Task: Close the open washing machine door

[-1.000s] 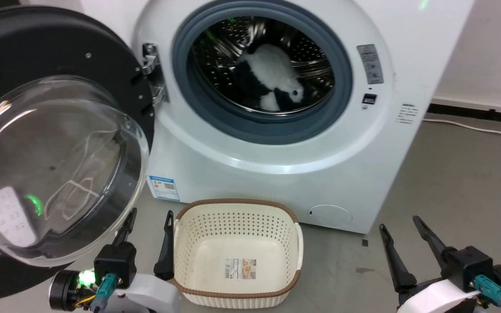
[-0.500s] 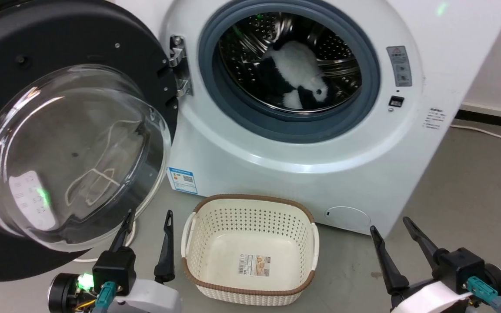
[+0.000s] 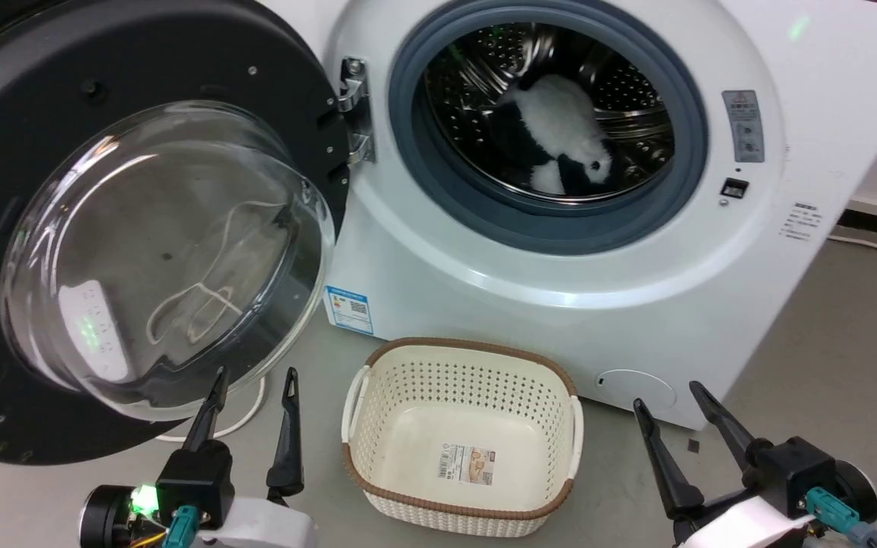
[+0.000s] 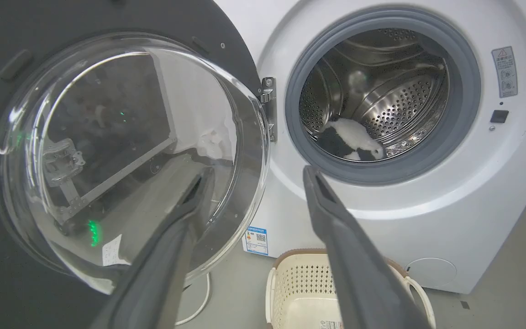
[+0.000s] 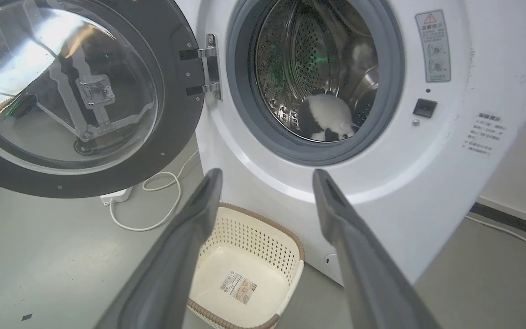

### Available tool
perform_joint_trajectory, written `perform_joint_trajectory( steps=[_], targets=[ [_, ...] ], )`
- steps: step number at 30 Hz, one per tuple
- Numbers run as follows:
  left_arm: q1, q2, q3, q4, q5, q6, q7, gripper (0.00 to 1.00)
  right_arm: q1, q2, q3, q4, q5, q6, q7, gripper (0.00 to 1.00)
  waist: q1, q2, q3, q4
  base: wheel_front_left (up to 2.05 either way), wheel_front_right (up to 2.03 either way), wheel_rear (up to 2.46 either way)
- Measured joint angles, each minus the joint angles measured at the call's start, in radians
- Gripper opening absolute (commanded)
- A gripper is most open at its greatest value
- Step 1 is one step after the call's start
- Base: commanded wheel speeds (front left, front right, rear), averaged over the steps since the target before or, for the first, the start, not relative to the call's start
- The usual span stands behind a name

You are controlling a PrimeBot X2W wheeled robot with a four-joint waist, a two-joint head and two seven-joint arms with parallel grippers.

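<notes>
Though nothing is done yet, washing machine door (image 3: 157,243): swung wide, left of washing machine (image 3: 484,304).
Left gripper (image 3: 255,374): spread, empty, below door.
Right gripper (image 3: 667,396): spread, empty.
Remaining: whole swing shut.

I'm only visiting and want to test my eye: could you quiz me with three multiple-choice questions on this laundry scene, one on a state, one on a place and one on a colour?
1. The washing machine door is: A shut; B swung open; C taken off.
2. The cream basket stands: A on the floor before the washing machine; B on top of it; C inside it.
3. The soft toy in the drum is: A red; B all green; C black and white.

Answers:
1 B: it hangs to one side on its hinge, leaving the drum mouth bare.
2 A: it sits on grey floor below the drum mouth.
3 C: white fur with black patches shows.
</notes>
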Motion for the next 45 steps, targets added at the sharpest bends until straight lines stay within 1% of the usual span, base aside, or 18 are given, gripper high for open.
perform_joint_trajectory(
  steps=[7, 11, 20, 21, 22, 23, 28, 31, 34, 38, 41, 43, 45],
  targets=[
    [0.016, 0.001, -0.007, -0.004, 0.0, 0.013, -0.021, 1.0, 0.0, -0.005, 0.017, 0.007, 0.016, 0.0, -0.021, 1.0, 0.0, 0.0, 0.003, 0.039, 0.0, 0.0, 0.0],
    [0.025, 0.006, -0.012, -0.016, 0.0, 0.021, -0.037, 1.0, 0.0, -0.007, 0.031, 0.016, 0.026, 0.0, -0.036, 1.0, 0.0, 0.0, 0.005, 0.073, 0.0, 0.0, 0.0],
    [0.037, 0.01, -0.027, -0.022, -0.004, 0.03, -0.057, 1.0, 0.0, -0.012, 0.052, 0.028, 0.044, 0.0, -0.058, 1.0, 0.0, 0.0, 0.002, 0.113, 0.0, 0.0, 0.0],
    [0.038, 0.01, -0.03, -0.022, -0.007, 0.03, -0.06, 0.47, 0.0, -0.013, 0.055, 0.029, 0.044, 0.0, -0.06, 1.0, 0.0, 0.0001, 0.002, 0.118, 0.0, 0.0, 0.0],
    [0.039, 0.01, -0.031, -0.022, -0.008, 0.03, -0.061, 0.11, 0.0, -0.013, 0.057, 0.03, 0.047, 0.0, -0.062, 1.0, 0.0, 0.0, 0.002, 0.122, 0.0, 0.0, 0.0],
    [0.039, 0.01, -0.035, -0.023, -0.009, 0.028, -0.064, 0.0, 0.0, -0.014, 0.059, 0.031, 0.051, 0.0, -0.065, 1.0, 0.0, 0.0, 0.002, 0.126, 0.0, 0.0, 0.0],
    [0.043, 0.011, -0.042, -0.032, -0.023, 0.017, -0.078, 0.0, 0.001, -0.015, 0.071, 0.037, 0.06, 0.0, -0.078, 1.0, 0.0, 0.0, 0.002, 0.155, 0.0, 0.0, 0.0],
    [0.045, 0.005, -0.022, -0.066, -0.082, 0.015, -0.087, 0.0, 0.002, -0.016, 0.072, 0.039, 0.061, 0.0, -0.086, 1.0, 0.0, 0.0, 0.003, 0.168, 0.0, 0.0, 0.0],
    [0.044, 0.0, 0.013, -0.096, -0.13, -0.012, -0.091, 0.0, 0.004, -0.017, 0.071, 0.038, 0.073, 0.0, -0.09, 1.0, 0.0, 0.0, 0.005, 0.182, 0.0, 0.0, 0.0],
    [0.022, -0.007, 0.105, -0.14, -0.22, -0.047, -0.1, 0.0, 0.015, -0.023, 0.064, 0.033, 0.075, 0.0, -0.1, 1.0, 0.0, 0.0, 0.018, 0.199, 0.0, 0.0, 0.0],
    [-0.039, 0.001, 0.19, -0.142, -0.285, -0.086, -0.105, 0.0, 0.022, -0.03, 0.059, 0.027, 0.074, 0.0, -0.105, 1.0, 0.0, 0.0, 0.032, 0.21, 0.0, 0.0, 0.0],
    [-0.093, 0.034, 0.238, -0.111, -0.332, -0.103, -0.111, 0.0, 0.027, -0.034, 0.058, 0.025, 0.074, 0.0, -0.109, 1.0, 0.0001, 0.0, 0.04, 0.218, 0.0, 0.0, 0.0],
    [-0.161, 0.074, 0.292, -0.072, -0.405, -0.11, -0.081, 0.0, 0.032, -0.04, 0.06, 0.023, 0.074, 0.0, -0.113, 1.0, 0.0001, 0.0, 0.047, 0.225, 0.0, 0.0, 0.0]
  ],
)
